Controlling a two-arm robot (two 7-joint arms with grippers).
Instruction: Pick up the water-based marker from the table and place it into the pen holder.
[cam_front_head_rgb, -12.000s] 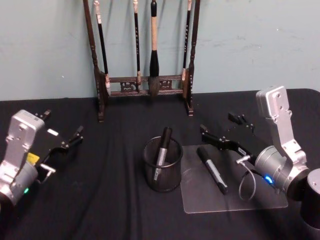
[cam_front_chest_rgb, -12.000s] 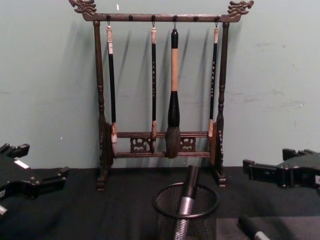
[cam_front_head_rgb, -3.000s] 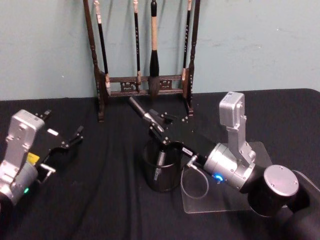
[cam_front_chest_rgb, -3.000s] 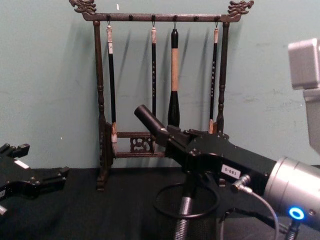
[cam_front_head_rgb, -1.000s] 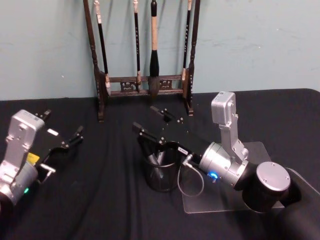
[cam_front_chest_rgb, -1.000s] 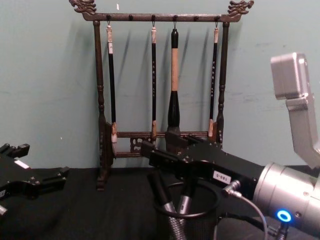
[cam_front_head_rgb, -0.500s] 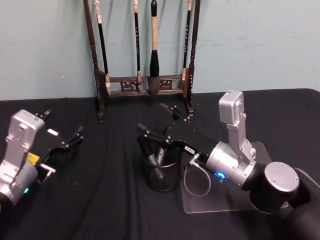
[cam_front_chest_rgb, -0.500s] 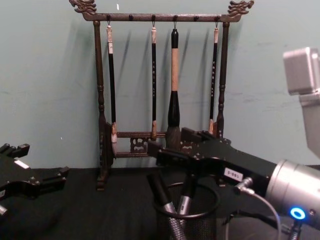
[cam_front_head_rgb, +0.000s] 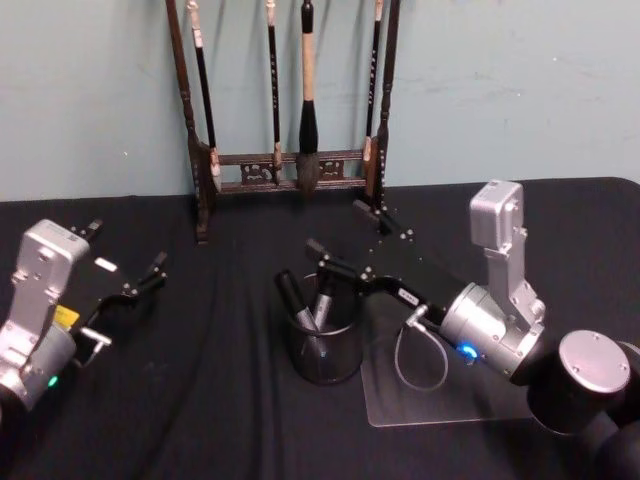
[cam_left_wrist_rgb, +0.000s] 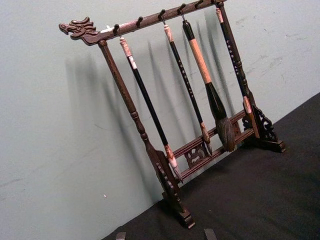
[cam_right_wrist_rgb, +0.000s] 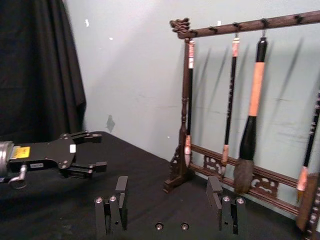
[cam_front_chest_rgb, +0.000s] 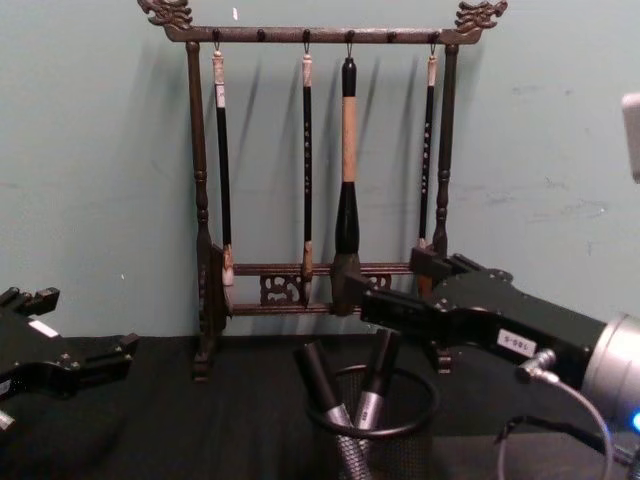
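Two markers (cam_front_head_rgb: 300, 303) stand in pen holder (cam_front_head_rgb: 324, 352); right gripper (cam_front_head_rgb: 352, 245) released, fingers spread, above holder's right rim; left gripper (cam_front_head_rgb: 128, 268) spread, parked far left.

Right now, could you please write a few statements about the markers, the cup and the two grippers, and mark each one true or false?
1. Two markers stand in the mesh cup. True.
2. The right gripper is shut on a marker. False: its fingers are spread and hold nothing; it sits just past the cup's right rim.
3. A marker lies on the grey mat. False: the mat has no marker on it.
4. The left gripper is held above the table at the far left, away from the cup. True.
5. The cup has tipped onto its side. False: it stands upright in front of the brush rack.
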